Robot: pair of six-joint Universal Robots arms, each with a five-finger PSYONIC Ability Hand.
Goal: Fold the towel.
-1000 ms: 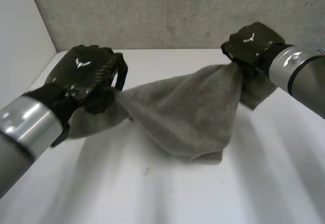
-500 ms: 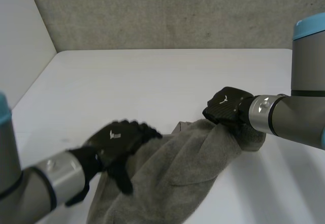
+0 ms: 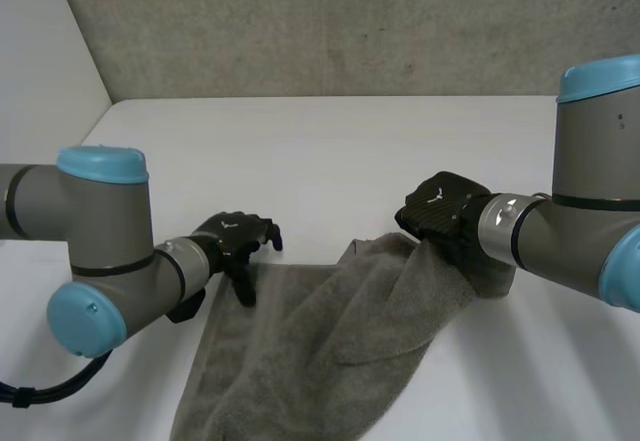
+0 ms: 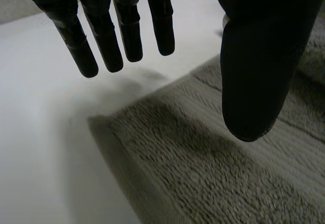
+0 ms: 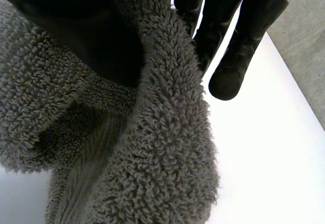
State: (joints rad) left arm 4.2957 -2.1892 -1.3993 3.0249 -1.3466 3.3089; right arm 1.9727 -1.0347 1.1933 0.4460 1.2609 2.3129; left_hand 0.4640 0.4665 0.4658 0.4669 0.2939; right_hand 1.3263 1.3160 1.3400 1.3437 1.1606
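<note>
The grey towel (image 3: 320,351) lies rumpled on the white table (image 3: 330,161), its left part flat and its right part lifted. My left hand (image 3: 235,243) hovers just above the towel's far left corner (image 4: 152,127), fingers straight and spread, thumb (image 4: 259,66) apart, holding nothing. My right hand (image 3: 440,213) grips the towel's right corner and holds it a little above the table. In the right wrist view the thick pile (image 5: 162,132) runs up between the thumb (image 5: 81,26) and the fingers (image 5: 238,46).
A grey wall (image 3: 330,21) stands behind the table's far edge. A white side wall (image 3: 40,91) rises at the left. Bare tabletop (image 3: 330,161) stretches beyond the towel and both hands.
Both hands came down from holding the towel stretched in the air. My left hand let go of its corner, which now lies flat, and hovers just above it. The right keeps its grip.
</note>
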